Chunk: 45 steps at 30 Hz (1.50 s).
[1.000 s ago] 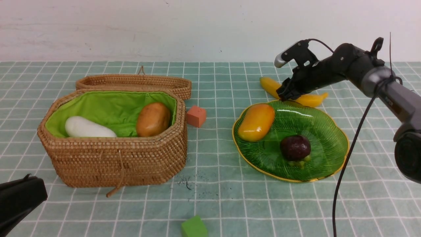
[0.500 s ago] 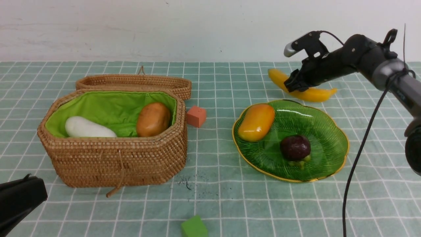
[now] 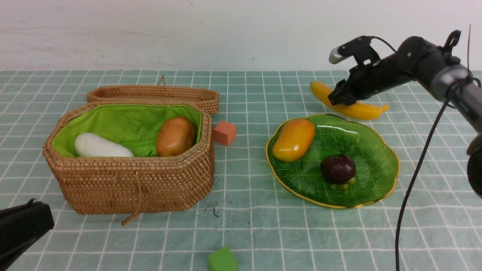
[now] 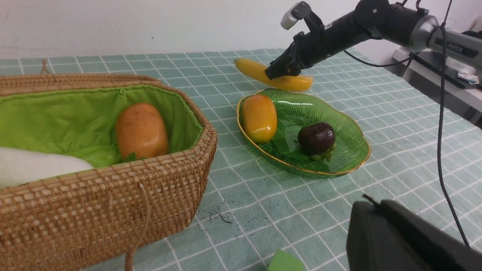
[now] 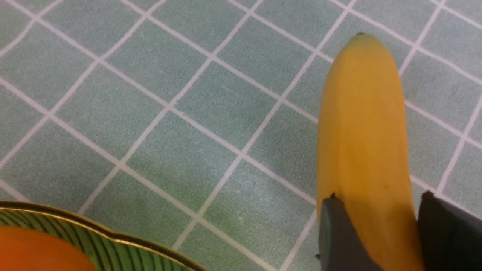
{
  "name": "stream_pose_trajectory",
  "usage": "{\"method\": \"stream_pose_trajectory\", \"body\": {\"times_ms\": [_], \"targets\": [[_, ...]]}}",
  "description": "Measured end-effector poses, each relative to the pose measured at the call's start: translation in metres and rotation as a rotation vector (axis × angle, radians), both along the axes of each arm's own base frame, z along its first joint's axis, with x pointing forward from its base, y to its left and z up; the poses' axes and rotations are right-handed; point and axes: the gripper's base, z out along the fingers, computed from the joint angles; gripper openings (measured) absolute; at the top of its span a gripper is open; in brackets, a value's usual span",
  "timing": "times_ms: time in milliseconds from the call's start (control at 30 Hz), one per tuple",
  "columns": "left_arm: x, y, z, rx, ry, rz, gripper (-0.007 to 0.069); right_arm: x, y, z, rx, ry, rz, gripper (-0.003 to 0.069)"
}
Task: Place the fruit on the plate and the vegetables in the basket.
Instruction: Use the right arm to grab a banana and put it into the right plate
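My right gripper (image 3: 339,98) (image 5: 378,197) is shut on the long yellow banana (image 3: 361,110) (image 5: 363,124) (image 4: 256,71), holding it tilted just beyond the far rim of the green plate (image 3: 361,139) (image 4: 346,150) (image 5: 94,229). On the plate lie the orange-yellow mango (image 3: 293,139) (image 4: 259,117) and the dark purple mangosteen (image 3: 337,168) (image 4: 316,138). The open wicker basket (image 3: 131,184) (image 4: 113,210) at the left holds a white radish (image 3: 99,146) and an orange-brown lumpy vegetable (image 3: 175,136) (image 4: 141,130). My left gripper (image 3: 22,226) (image 4: 367,205) rests shut and empty at the near left.
The basket's lid (image 3: 154,94) lies folded back behind it. A small orange cube (image 3: 224,133) sits between basket and plate. A small green cube (image 3: 222,259) (image 4: 284,261) lies at the near edge. The right arm's cable (image 3: 414,177) hangs beside the plate.
My right gripper has carried the banana to the right and slightly upward, away from the plate's far rim. The left arm has not moved.
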Motion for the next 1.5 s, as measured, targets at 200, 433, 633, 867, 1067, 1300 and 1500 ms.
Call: {"method": "stream_pose_trajectory", "body": {"times_ms": [200, 433, 633, 867, 1067, 1300, 1500], "targets": [[0.0, 0.0, 0.0, 0.008, -0.006, -0.002, 0.0007, -0.015, -0.003, 0.034, -0.02, 0.068, -0.031, 0.0275], [0.0, 0.0, 0.0, 0.064, -0.047, -0.014, 0.0007, -0.049, -0.003, 0.101, 0.028, 0.149, -0.064, 0.0275], [0.0, 0.0, 0.0, 0.068, -0.05, -0.015, 0.0007, -0.074, -0.001, 0.136, 0.07, 0.217, -0.077, 0.0275], [-0.001, -0.003, 0.004, 0.08, -0.119, -0.057, 0.0007, -0.104, 0.0, 0.155, 0.147, 0.287, -0.143, 0.0274], [-0.005, -0.008, 0.006, 0.052, -0.123, -0.12, 0.0007, -0.144, 0.008, 0.136, 0.135, 0.428, -0.141, 0.0274], [-0.009, -0.011, 0.005, 0.072, -0.135, -0.181, 0.0007, -0.149, 0.031, 0.091, 0.153, 0.394, -0.162, 0.0274], [-0.01, -0.013, 0.005, 0.072, -0.136, -0.206, 0.0007, -0.132, 0.043, 0.062, 0.161, 0.309, -0.187, 0.0274]]}}
